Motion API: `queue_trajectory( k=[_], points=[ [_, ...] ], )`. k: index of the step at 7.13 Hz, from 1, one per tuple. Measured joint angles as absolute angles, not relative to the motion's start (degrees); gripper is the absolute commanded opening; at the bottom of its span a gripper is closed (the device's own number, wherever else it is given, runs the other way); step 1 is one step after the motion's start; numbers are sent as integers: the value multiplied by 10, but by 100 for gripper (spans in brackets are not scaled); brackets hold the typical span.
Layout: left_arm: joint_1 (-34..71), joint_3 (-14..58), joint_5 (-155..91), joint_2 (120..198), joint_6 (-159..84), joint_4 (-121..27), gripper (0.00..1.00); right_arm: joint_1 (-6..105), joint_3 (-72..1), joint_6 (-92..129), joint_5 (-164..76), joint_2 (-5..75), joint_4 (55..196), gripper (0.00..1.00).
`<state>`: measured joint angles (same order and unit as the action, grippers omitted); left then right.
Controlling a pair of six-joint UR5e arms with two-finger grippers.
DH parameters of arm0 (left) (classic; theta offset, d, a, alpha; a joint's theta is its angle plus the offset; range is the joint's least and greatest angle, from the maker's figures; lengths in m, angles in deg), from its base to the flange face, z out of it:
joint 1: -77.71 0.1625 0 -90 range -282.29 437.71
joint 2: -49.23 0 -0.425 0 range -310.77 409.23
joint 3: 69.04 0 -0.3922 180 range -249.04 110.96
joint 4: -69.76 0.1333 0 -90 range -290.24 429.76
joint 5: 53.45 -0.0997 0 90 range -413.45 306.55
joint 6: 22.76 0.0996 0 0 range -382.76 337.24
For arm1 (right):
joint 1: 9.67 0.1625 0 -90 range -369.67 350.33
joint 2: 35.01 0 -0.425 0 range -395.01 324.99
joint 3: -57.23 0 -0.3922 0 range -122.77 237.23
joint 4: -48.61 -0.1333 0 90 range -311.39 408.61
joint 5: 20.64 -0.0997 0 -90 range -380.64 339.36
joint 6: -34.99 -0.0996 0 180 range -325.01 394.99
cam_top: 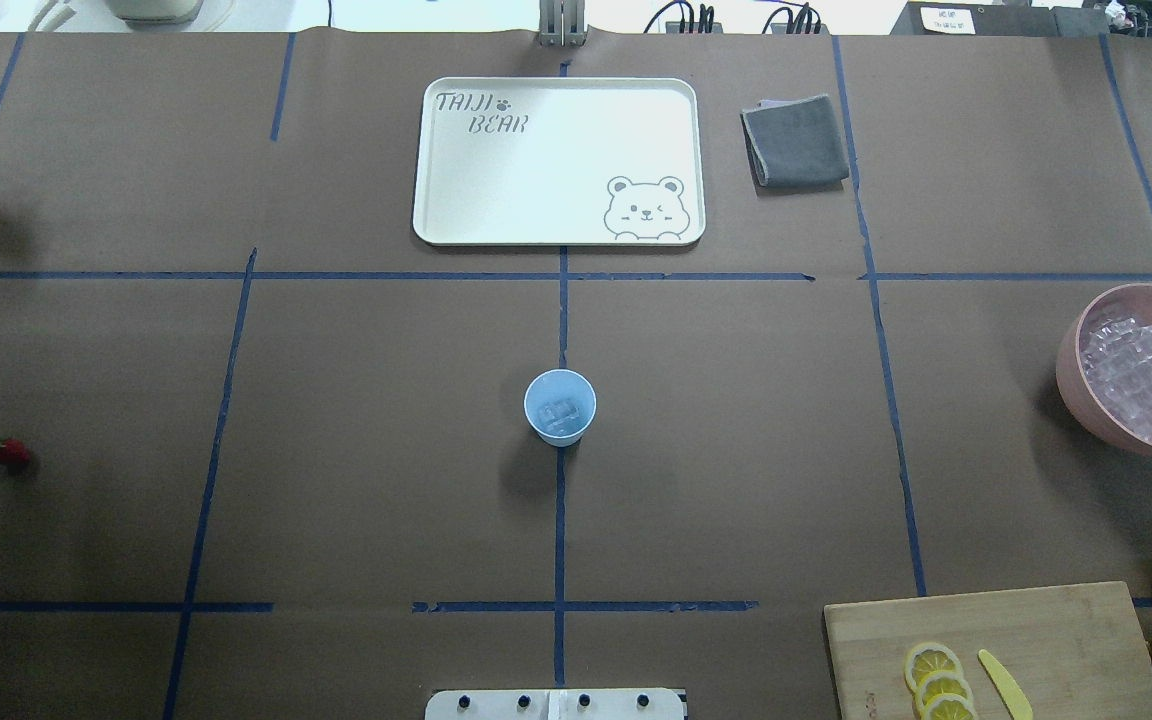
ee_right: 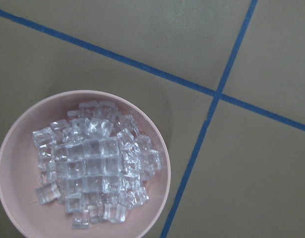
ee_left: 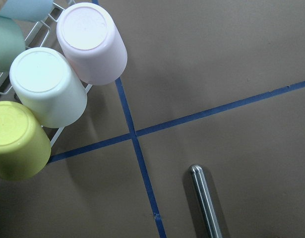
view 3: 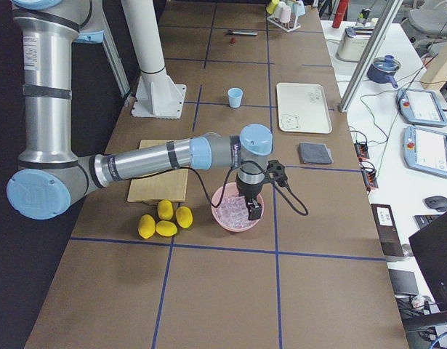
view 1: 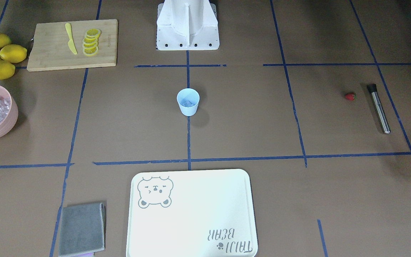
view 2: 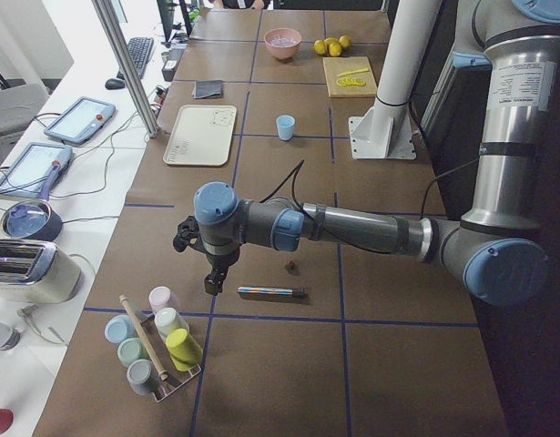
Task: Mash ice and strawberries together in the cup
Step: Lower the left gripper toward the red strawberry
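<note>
- Sitting mid-table: cup, ice inside; strawberry far off at its 9 o'clock, overhead.
- Strawberry likely soft, bruisable; pinch lightly across its middle.
- Left gripper, right gripper: both spread wide open.

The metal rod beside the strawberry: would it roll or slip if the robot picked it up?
Probably yes. The metal rod is a smooth round cylinder lying flat on the table, so a sideways nudge would likely roll it. Its shiny surface looks slippery for jaws. It appears rigid, not floppy.
</note>
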<state>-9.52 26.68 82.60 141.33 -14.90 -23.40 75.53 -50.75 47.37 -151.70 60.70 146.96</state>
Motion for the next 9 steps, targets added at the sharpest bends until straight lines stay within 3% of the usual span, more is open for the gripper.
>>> queue_trajectory(
  k=[2,5,9],
  points=[
    [-70,272,826,1411,-183,-257,100,781,-510,483,-1536,638,1470,100],
    [36,273,795,1346,-421,-473,100,785,-512,483,-1539,644,1470,100],
    [140,274,734,1289,-566,-607,100,785,-512,483,-1540,648,1470,100]
  ],
)
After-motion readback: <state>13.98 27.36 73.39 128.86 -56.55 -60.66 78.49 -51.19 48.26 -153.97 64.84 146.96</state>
